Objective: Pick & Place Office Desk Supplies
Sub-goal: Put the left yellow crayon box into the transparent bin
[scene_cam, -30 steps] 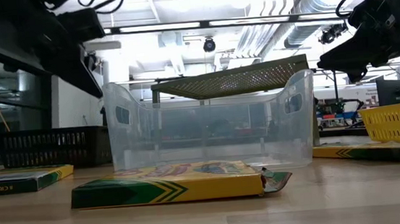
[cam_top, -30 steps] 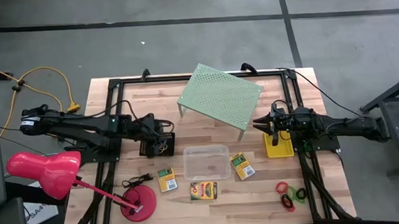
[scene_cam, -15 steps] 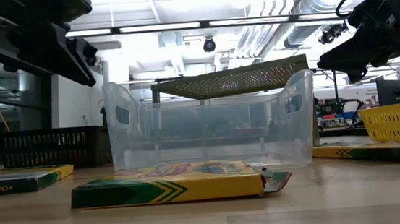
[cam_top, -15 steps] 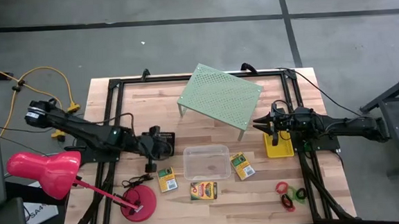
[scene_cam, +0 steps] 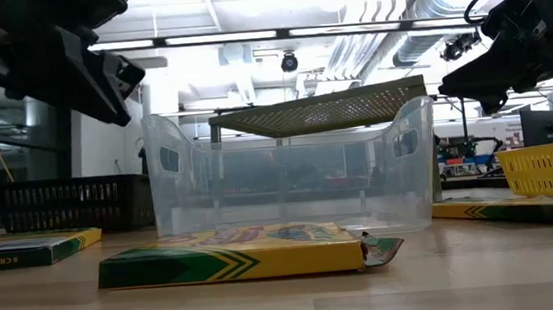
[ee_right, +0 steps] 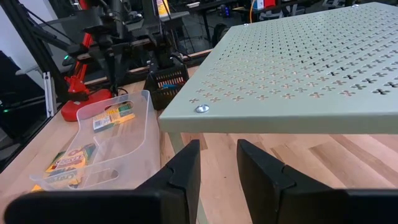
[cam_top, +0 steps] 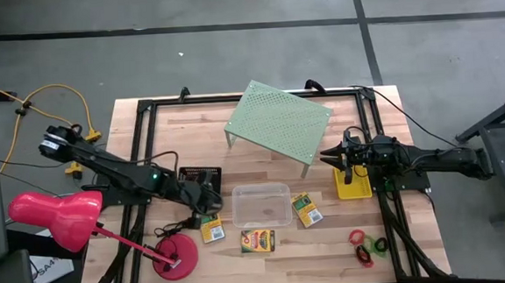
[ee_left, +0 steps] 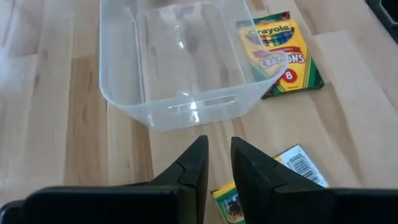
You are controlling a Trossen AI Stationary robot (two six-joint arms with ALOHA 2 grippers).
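Left claw (ee_left: 217, 158): dark fingers slightly parted, empty, above flat Crayola carton (ee_left: 231, 198) on pale wood-plank desk (ee_left: 56, 112). Beyond: clear rounded plastic tub (ee_left: 180, 59), second carton (ee_left: 283, 50). Right claw (ee_right: 217, 165): narrowly parted, empty, over yellow basket (cam_top: 355, 188), facing perforated shelf (ee_right: 311, 68).

1. The left arm reaches in from the table's left edge towards the middle, its left gripper (cam_top: 205, 200) held above the table, fingers (ee_left: 193, 167) parted by a narrow gap, holding nothing.
2. The right arm extends from the right edge; the right gripper (cam_top: 327, 161) hovers, fingers (ee_right: 184, 163) slightly apart, empty.
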